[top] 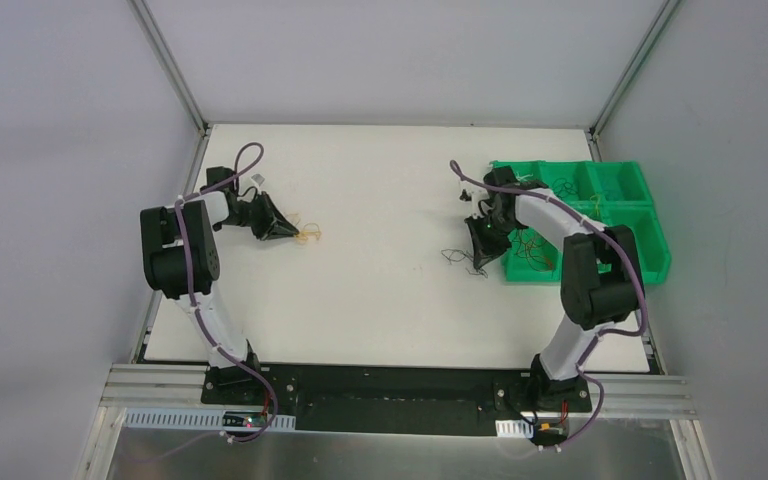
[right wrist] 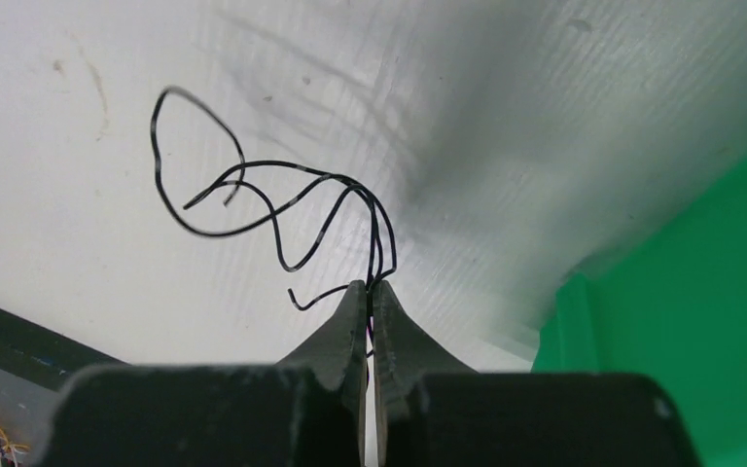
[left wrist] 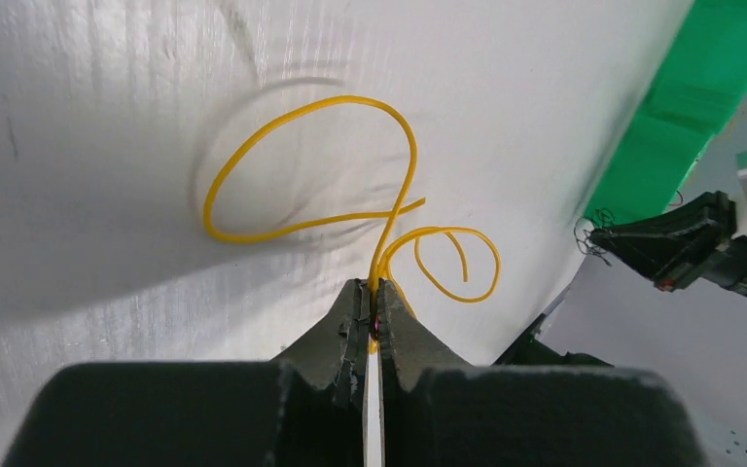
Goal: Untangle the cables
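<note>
My left gripper [top: 292, 232] is at the far left of the white table, shut on thin yellow-orange cables [top: 309, 235]. In the left wrist view the gripper [left wrist: 374, 292] pinches the yellow cables [left wrist: 350, 156], which loop out over the table; a bit of red shows between the tips. My right gripper [top: 477, 243] is shut on thin black-purple cables [top: 460, 258] beside the green bin. In the right wrist view the gripper [right wrist: 369, 287] pinches the black cables [right wrist: 253, 199], which curl above the table.
A green bin [top: 610, 200] with compartments stands at the right of the table and holds more small wire bundles [top: 535, 248]. Its green wall [right wrist: 700, 321] is close on the right of my right gripper. Grey walls enclose the table [top: 380, 300].
</note>
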You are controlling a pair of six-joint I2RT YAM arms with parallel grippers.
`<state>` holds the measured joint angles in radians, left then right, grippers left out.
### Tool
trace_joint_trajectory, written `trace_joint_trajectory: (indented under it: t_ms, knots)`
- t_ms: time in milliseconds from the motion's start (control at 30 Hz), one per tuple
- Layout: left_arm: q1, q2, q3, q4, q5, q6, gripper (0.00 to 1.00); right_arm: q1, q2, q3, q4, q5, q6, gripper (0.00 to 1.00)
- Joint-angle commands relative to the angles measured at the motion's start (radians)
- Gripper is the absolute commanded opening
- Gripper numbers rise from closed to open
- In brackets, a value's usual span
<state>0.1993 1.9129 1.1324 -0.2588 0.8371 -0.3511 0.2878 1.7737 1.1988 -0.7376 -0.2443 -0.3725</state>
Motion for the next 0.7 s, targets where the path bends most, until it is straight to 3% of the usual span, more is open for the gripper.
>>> trace_joint_trajectory:
  t_ms: [0, 200, 367, 533, 667]
  knots:
    - [-0.013, -0.060, -0.018, -0.067, 0.022, 0.077, 0.00, -0.036, -0.127, 0.054, -0.075, -0.112, -0.029, 0.00]
    - [-0.090, -0.126, -0.002, -0.068, 0.078, 0.117, 0.00, -0.148, -0.269, 0.187, -0.089, -0.253, 0.015, 0.00]
    - [-0.208, -0.184, 0.009, -0.067, 0.074, 0.156, 0.00, -0.369, -0.285, 0.338, -0.229, -0.300, 0.009, 0.00]
    - [-0.306, -0.188, 0.044, -0.069, 0.071, 0.162, 0.00, -0.642, -0.269, 0.438, -0.350, -0.231, -0.107, 0.00]
    - [-0.347, -0.169, 0.072, -0.068, 0.072, 0.155, 0.00, -0.804, -0.221, 0.465, -0.330, -0.044, -0.135, 0.00]
